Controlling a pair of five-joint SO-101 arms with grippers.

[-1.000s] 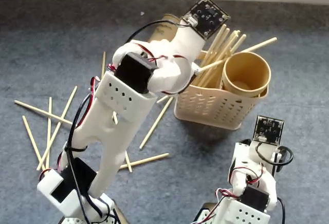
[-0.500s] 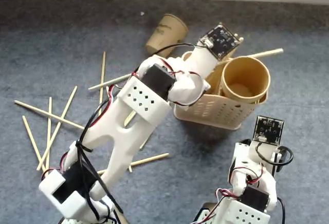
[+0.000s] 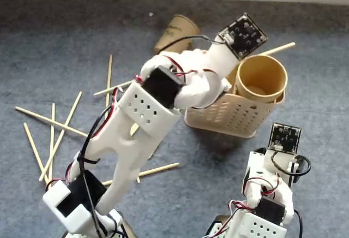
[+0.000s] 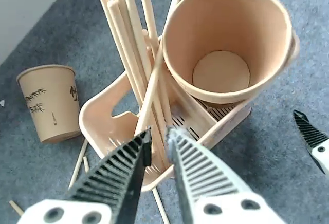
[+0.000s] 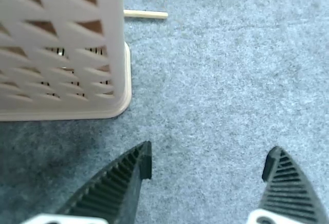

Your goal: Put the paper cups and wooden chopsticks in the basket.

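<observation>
One cup [image 3: 260,77] stands upright in the basket [image 3: 229,115], at the end nearer the right arm. A sheaf of chopsticks [image 4: 131,44] leans beside it in the other end, and one stick pokes out past the cup's rim. The second cup [image 3: 175,30] lies on its side on the carpet [image 3: 54,41], just beyond the basket's far corner. Several loose sticks [image 3: 52,134] are scattered well apart from the basket, on the left arm's side.

Over the last second the left arm has swung from the basket's near-left edge across to a spot right above it. This has uncovered the fallen cup that the arm had been hiding. The left gripper [image 4: 159,142] now hangs over the stick end of the basket. Its jaws are narrow, only a slit apart, and I see nothing between them. One stick slopes down to just beside the tips.

I judge that a stick has just been delivered, or is about to be, so the chopstick half of the job is advancing. The fallen cup and the scattered sticks are yet to be gathered.

The right gripper [image 5: 205,162] hangs with its jaws wide and empty over bare carpet, just beside the basket's near corner. A stick end [image 5: 145,14] lies past that corner.
</observation>
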